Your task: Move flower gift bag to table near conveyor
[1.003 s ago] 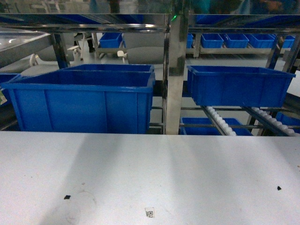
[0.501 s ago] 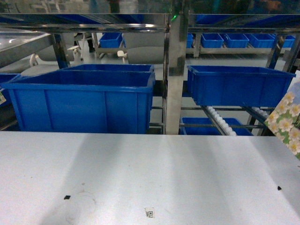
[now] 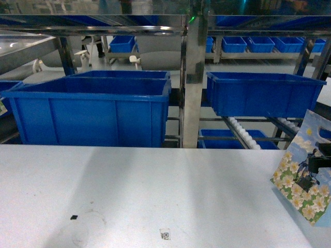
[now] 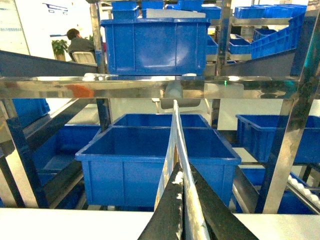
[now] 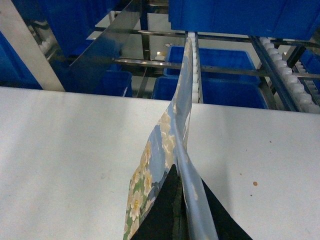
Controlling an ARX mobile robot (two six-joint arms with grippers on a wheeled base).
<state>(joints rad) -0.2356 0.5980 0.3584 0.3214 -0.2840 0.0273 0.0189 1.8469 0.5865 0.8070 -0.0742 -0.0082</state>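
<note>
Nearest the robot, the pale tabletop [image 3: 155, 186] carries a few dark specks and a small code sticker [image 3: 165, 235]. At its right side the right claw [image 5: 176, 172] is pinched closed on the top edge of the flower gift bag [image 3: 297, 170], which is tilted over the tabletop's right part; whether its lower corner touches the surface cannot be told. The left claw [image 4: 180, 185] is out of the head view, but its wrist camera shows it closed on a thin pale sheet [image 4: 176, 135] seen edge-on; what that is cannot be told. Beyond the tabletop's far edge, the conveyor [image 3: 243, 134] runs its white rollers back into the steel rack, with blue bins [image 3: 93, 113] on the shelves.

The carrying step looks nearly done. Next comes lowering the bag until it rests flat or stands steadily near the conveyor side, and only then loosening the grip, since a flat bag may topple.
</note>
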